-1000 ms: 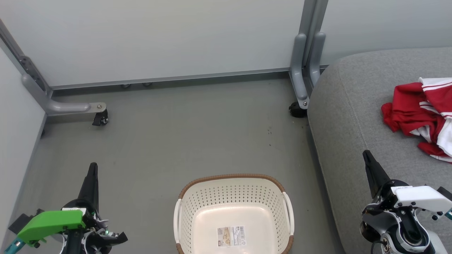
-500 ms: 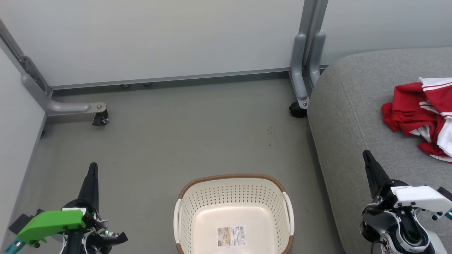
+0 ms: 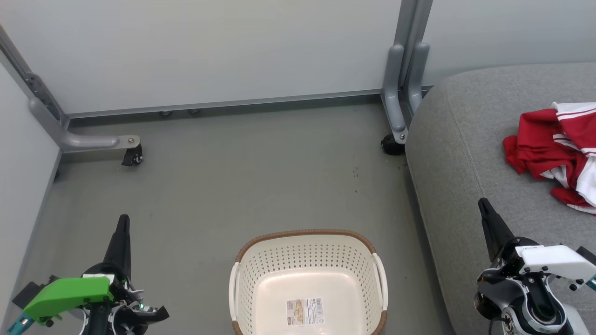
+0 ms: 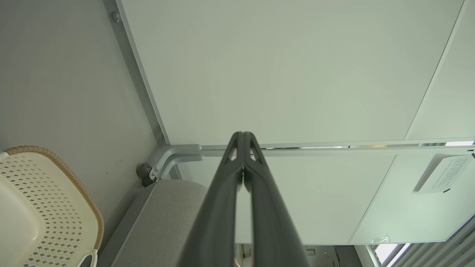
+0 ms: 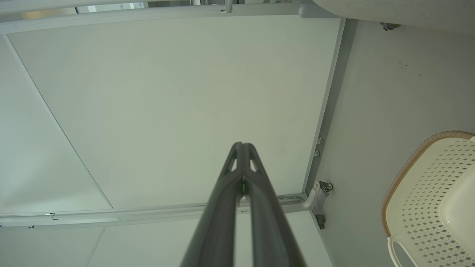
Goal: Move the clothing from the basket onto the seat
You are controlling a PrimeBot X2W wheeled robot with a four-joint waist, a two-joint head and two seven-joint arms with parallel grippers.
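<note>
One basket [image 3: 305, 232], one clothing heap [image 3: 536, 145].

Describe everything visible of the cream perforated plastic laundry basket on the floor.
The cream-white perforated plastic basket stands upright on the grey floor, its near edge cut off by the head view. Rounded rectangular, it has a brown woven-look rim, white side handles and a paper label on its bottom. It is empty, touching only the floor.

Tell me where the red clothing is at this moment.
In the head view the clothing lies crumpled on the grey seat at the far right, beyond the right pincer; the basket at bottom centre holds none.
</note>
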